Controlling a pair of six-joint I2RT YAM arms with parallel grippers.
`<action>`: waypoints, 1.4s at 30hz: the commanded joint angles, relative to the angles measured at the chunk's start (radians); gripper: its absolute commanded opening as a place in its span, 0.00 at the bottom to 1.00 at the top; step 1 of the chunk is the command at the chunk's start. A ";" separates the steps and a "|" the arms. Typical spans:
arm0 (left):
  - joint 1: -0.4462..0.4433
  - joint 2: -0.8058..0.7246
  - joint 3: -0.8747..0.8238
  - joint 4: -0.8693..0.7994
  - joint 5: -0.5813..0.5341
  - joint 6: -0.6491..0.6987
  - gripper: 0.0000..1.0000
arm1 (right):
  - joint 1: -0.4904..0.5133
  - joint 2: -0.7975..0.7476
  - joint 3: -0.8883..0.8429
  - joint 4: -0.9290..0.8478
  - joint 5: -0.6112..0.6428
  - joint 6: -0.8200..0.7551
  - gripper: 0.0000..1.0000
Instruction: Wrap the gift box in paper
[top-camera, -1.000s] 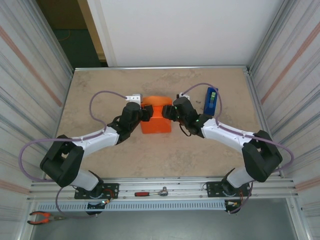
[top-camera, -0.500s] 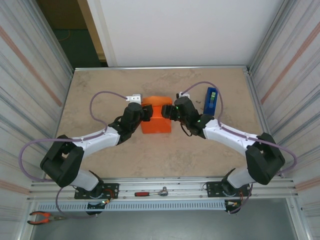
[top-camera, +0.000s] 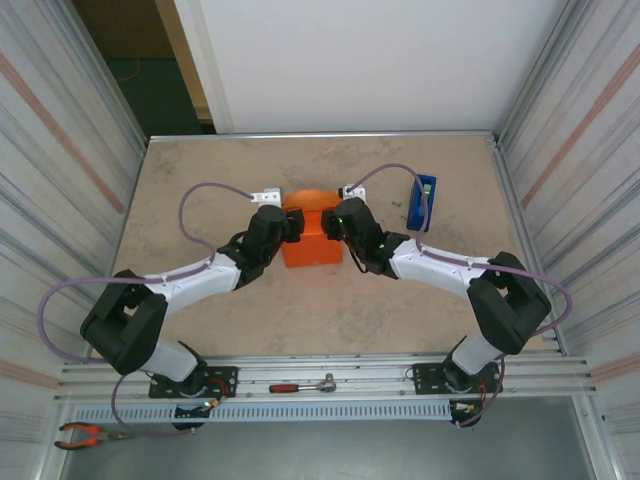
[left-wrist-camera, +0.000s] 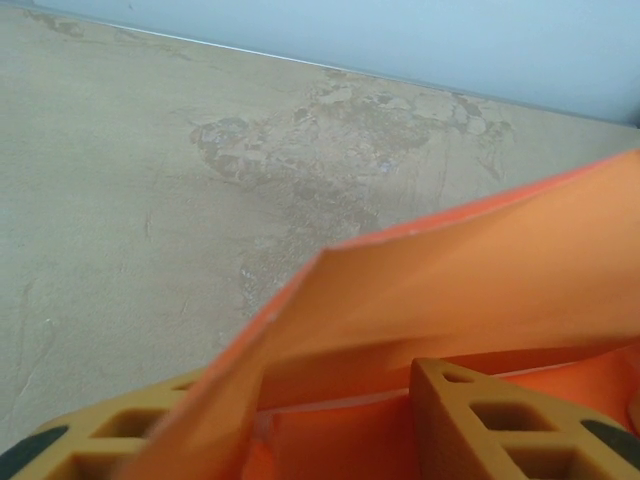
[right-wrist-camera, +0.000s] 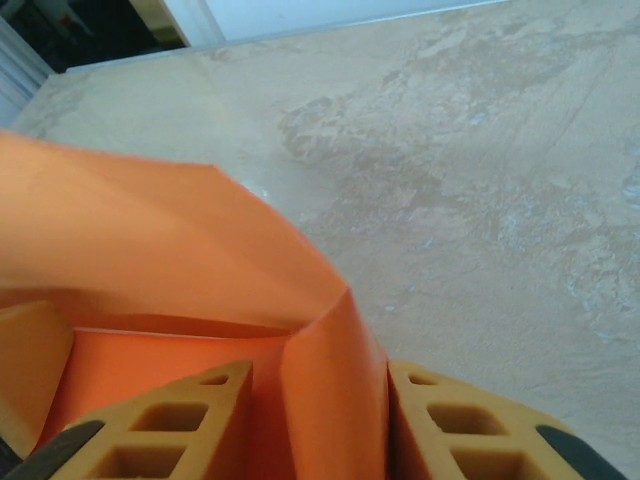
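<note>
The gift box (top-camera: 312, 246) is a bright orange paper-skinned block at the middle of the table, with a gripper at each of its ends. My left gripper (top-camera: 291, 226) (left-wrist-camera: 300, 435) is at its left end. Its fingers (left-wrist-camera: 500, 425) straddle the paper-covered box end, and a loose flap of the paper (left-wrist-camera: 450, 290) rises over the left finger. My right gripper (top-camera: 336, 222) (right-wrist-camera: 330, 410) is at the right end. Its fingers (right-wrist-camera: 460, 435) are closing on an upright fold of the paper (right-wrist-camera: 335, 370), which stands in the gap between them.
A blue tape dispenser (top-camera: 422, 203) stands on the table to the right of the box, beyond the right arm. Metal walls close in both sides. A ratchet (top-camera: 305, 385) and pliers (top-camera: 85, 433) lie on the front rail behind the arm bases.
My right gripper has moved left onto the box's right end and is closing on the paper fold. The left arm has barely moved.
</note>
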 joint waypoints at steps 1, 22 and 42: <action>-0.026 -0.022 0.003 -0.133 0.018 0.025 0.49 | 0.004 0.022 -0.021 0.004 0.010 -0.050 0.23; 0.012 -0.341 -0.022 -0.239 0.055 0.130 0.72 | -0.006 0.007 -0.109 0.146 -0.070 -0.102 0.00; -0.042 -0.130 -0.044 -0.041 -0.106 0.100 0.26 | -0.001 0.022 -0.104 0.155 -0.085 -0.112 0.00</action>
